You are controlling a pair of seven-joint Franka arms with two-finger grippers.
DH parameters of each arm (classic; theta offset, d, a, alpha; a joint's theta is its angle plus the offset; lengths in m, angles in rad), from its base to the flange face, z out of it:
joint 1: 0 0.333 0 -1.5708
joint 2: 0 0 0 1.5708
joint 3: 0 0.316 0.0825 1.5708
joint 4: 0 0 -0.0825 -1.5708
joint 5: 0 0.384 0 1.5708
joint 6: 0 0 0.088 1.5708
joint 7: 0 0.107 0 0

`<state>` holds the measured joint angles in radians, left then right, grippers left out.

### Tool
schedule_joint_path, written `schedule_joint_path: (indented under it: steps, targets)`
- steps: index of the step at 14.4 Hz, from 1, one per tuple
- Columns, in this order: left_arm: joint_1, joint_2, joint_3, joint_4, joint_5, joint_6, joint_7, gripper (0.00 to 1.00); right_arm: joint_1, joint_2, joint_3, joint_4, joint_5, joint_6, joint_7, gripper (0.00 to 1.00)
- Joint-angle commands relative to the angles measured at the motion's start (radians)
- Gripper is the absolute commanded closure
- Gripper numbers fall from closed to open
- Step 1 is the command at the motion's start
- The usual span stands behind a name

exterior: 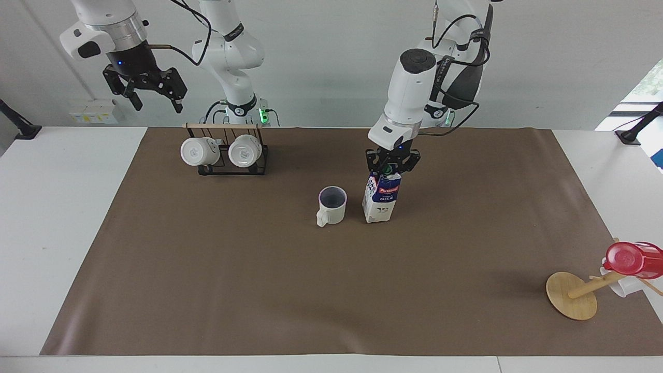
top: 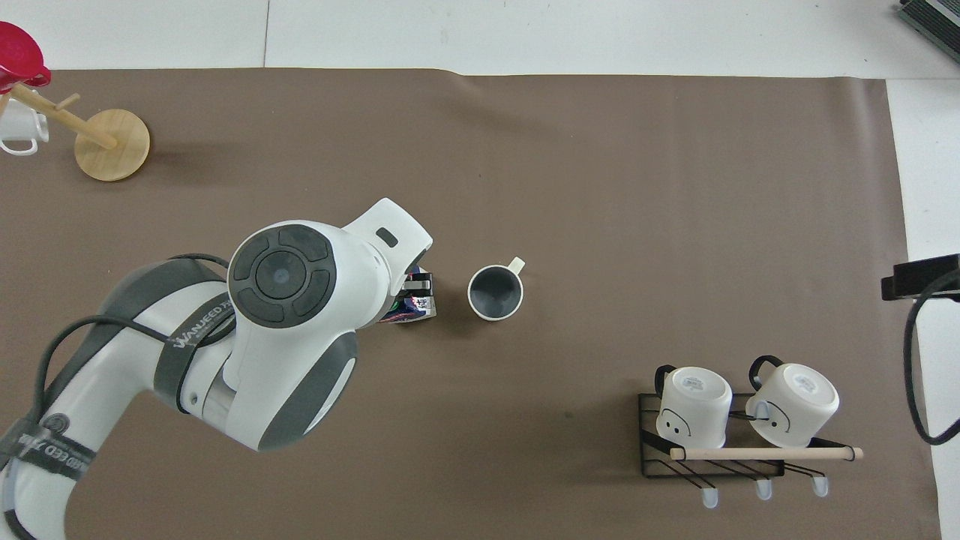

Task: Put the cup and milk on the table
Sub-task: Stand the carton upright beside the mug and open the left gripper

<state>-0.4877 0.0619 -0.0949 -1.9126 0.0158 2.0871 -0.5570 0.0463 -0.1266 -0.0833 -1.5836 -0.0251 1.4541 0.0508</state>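
Note:
The cream mug, the cup [exterior: 332, 205], stands upright on the brown mat [exterior: 259, 290] of the table near its middle, with its handle pointing away from the robots. It also shows in the overhead view [top: 495, 292]. The blue and white milk carton [exterior: 380, 199] stands upright right beside the cup, toward the left arm's end, and its base looks set on the mat. My left gripper [exterior: 388, 167] is shut on the carton's top at the green cap. In the overhead view the left arm hides most of the carton [top: 414, 306]. My right gripper [exterior: 155, 101] waits open and empty, high over the table's edge near the mug rack.
A black wire rack [exterior: 228, 153] with two glossy white mugs stands near the right arm's base. A wooden mug tree [exterior: 572, 295] with a red cup [exterior: 632, 259] stands at the mat's corner, at the left arm's end, away from the robots.

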Motion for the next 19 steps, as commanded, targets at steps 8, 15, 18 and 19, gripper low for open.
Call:
schedule_joint_path:
  steps: [8,15,18,19]
  targets:
    - [-0.034,0.021,0.017,0.009,0.026,0.024,-0.037,0.19,-0.028,0.025,-0.015,0.022,0.054,-0.04,0.021,0.0]
    - [-0.04,0.019,0.015,0.082,0.015,-0.074,-0.086,0.0,-0.025,0.021,-0.003,0.017,0.01,-0.027,0.024,0.0]
    - [-0.029,0.019,0.015,0.154,0.01,-0.168,-0.081,0.0,-0.032,0.022,-0.004,0.019,0.017,-0.02,0.024,0.0]
    - [-0.025,0.015,0.018,0.173,0.012,-0.203,-0.08,0.0,-0.037,0.021,-0.009,0.017,0.025,-0.021,0.02,0.0]
